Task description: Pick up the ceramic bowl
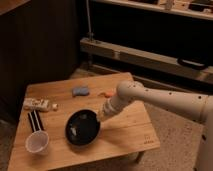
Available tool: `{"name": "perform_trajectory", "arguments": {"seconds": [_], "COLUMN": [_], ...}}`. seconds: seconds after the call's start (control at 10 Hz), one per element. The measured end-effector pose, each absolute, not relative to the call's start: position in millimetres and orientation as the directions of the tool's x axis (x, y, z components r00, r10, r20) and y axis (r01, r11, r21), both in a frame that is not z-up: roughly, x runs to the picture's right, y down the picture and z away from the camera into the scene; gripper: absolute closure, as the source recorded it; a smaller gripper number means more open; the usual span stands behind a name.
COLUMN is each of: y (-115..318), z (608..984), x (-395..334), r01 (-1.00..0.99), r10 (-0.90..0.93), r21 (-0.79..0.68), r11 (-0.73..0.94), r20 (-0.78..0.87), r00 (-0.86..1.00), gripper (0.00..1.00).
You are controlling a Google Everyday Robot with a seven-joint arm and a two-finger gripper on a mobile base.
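Wooden and pale, the low surface point(125, 125) carries everything in view; near its middle, toward the near edge, sits the ceramic bowl point(81, 128), glossy black, round and shallow, tilted so that its right rim stands higher than its left; a small pale glint shows inside it; the white arm point(165, 100) comes in from the right, bends at a rounded joint above the surface, and slants down and leftward to the bowl; the claw point(101, 116) sits right at the bowl's upper right rim, at the raised side, and appears to touch it there; whether the claw is spread or closed, and whether it truly has hold of the rim, I cannot tell; left of the bowl, at the near left corner, a white cup point(37, 142) stands upright with its mouth open upward, apart from the bowl; just beyond the cup lies a dark striped flat item point(34, 120); farther still, by the left edge, lies a pale packet point(38, 104); toward the far middle rests a small blue object point(80, 91); to its right, close by the arm's joint, lies a small orange object point(107, 93).
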State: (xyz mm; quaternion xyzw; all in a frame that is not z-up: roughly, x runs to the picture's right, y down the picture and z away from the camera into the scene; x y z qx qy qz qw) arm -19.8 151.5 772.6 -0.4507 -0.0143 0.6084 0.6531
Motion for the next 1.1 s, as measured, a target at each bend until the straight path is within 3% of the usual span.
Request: {"name": "perform_trajectory", "arguments": {"seconds": [0.6,1.1], "y": [143,131], "z": [759,742], "x": [10,17], "r01": [-0.691,-0.683], "r10": [0.831,0.859], "r21": [-0.674,-0.687], "r11": [-0.261,-0.248], "r20": [-0.521,-0.482], "r00": [0.194,0.173], "gripper": [1.00,1.00]}}
